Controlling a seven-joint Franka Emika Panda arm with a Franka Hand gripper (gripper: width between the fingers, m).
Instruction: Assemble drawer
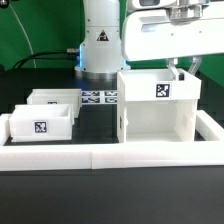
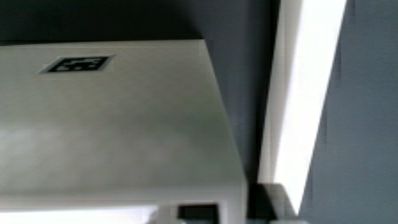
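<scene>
Exterior view: large white plastic boxy drawer shell [image 1: 155, 112] stands upright on the black table [image 1: 100, 125], right of centre in the exterior view. It is open at the top, with a black-and-white square tag [image 1: 163, 91] on the face toward the camera. Two small white plastic trays sit well apart from it on the exterior view's left — front tray [image 1: 40, 124] with its own tag facing the camera, rear tray [image 1: 55, 98] just behind it, touching or not, can't tell. Flat white marker board [image 1: 100, 97] lies on the table between the trays and the shell, in front of the white robot base [image 1: 100, 40]. Low white border wall [image 1: 100, 156] runs along the near edge and up the exterior view's right side, just beside the shell. All three drawer parts rest on the table. Two-finger gripper [image 1: 181, 68] hangs at the shell's rear right corner, its tips pinching the shell's rim. Wrist view: blurred, close. A flat white face of the shell [image 2: 107, 130] fills most of the picture, with a tag on it [image 2: 77, 65]. Beside it is a dark gap, then a narrow bright white strip [image 2: 306, 90] — can't tell what that belongs to. Dark finger parts [image 2: 201, 213] show at one edge.
</scene>
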